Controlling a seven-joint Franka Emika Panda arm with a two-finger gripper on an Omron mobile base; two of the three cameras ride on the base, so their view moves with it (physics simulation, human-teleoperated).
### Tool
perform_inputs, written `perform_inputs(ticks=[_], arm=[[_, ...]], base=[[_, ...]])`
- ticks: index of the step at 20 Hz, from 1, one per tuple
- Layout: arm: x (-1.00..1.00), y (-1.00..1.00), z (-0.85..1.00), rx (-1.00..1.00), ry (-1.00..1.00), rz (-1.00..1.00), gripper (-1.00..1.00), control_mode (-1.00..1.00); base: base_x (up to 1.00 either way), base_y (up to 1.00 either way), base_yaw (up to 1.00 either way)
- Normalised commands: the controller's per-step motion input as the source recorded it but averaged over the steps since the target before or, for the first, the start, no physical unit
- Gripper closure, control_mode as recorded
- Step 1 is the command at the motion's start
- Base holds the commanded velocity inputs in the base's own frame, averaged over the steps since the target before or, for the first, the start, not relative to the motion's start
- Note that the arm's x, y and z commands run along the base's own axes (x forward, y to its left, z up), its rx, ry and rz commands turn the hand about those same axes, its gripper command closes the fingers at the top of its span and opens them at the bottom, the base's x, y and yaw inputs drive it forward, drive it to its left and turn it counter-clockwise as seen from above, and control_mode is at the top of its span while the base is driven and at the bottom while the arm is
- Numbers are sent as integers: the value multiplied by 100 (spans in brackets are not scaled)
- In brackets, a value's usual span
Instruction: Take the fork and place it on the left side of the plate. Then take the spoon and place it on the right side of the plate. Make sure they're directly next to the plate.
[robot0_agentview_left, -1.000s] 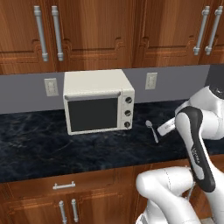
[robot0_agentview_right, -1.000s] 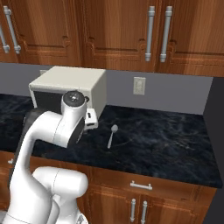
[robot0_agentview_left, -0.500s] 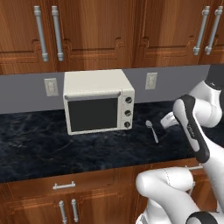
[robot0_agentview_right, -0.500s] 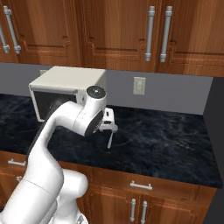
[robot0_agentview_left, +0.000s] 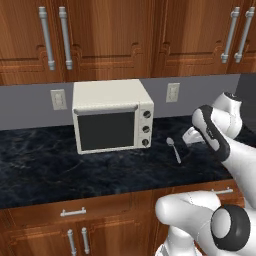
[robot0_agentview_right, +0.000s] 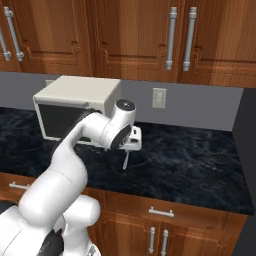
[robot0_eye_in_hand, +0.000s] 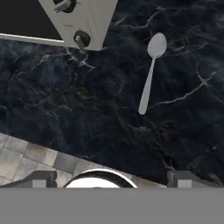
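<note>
While lying flat on dark marbled counter (robot0_eye_in_hand: 183, 131), spoon (robot0_eye_in_hand: 149, 72) seen ahead of end effector (robot0_eye_in_hand: 109, 179) in hand view, a bit right of centre, bowl pointing away, handle trailing back toward fingertips. Not touched, well apart from fingertips (robot0_eye_in_hand: 41, 178); nothing between them. Same spoon (robot0_agentview_left: 173, 149) in left base view sits on counter just left of end effector (robot0_agentview_left: 189, 138), bowl toward wall, handle toward counter's front edge. In right base view only handle end of spoon (robot0_agentview_right: 125, 161) visible, poking out just below end effector (robot0_agentview_right: 133, 141), rest hidden behind hand.

End effector held above counter, fingers spread wide apart, w/ nothing held; both tips at far left and far right of hand view's bottom.

Further out: white microwave (robot0_agentview_left: 112, 121) standing on counter to left of end effector and spoon, near but not touching spoon; front corner w/ two knobs (robot0_eye_in_hand: 82, 39) at upper left of hand view. Behind, grey wall w/ outlet (robot0_agentview_left: 173, 92) above spoon, another outlet (robot0_agentview_left: 58, 99) left of microwave. Wooden upper cabinets (robot0_agentview_right: 135, 37) w/ metal bar handles overhead, wooden drawers (robot0_agentview_right: 165, 212) under counter. Tiled floor (robot0_eye_in_hand: 26, 155) visible past counter edge at lower left of hand view.
</note>
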Motion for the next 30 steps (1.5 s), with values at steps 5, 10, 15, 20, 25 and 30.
perform_inputs(ticks=[5, 10, 15, 20, 25, 30], arm=[[45, 0, -53, 0, 0, 0, -100, -100], [39, 0, -42, 0, 0, 0, -100, -100], [44, 0, -28, 0, 0, 0, -100, -100], [52, 0, -24, 0, 1, 0, -100, -100], [49, -1, -29, 0, 2, 0, -100, -100], [44, -2, -27, 0, 2, 0, -100, -100]], base=[[0, 0, 0], [0, 0, 0], [0, 0, 0], [0, 0, 0], [0, 0, 0], [0, 0, 0]])
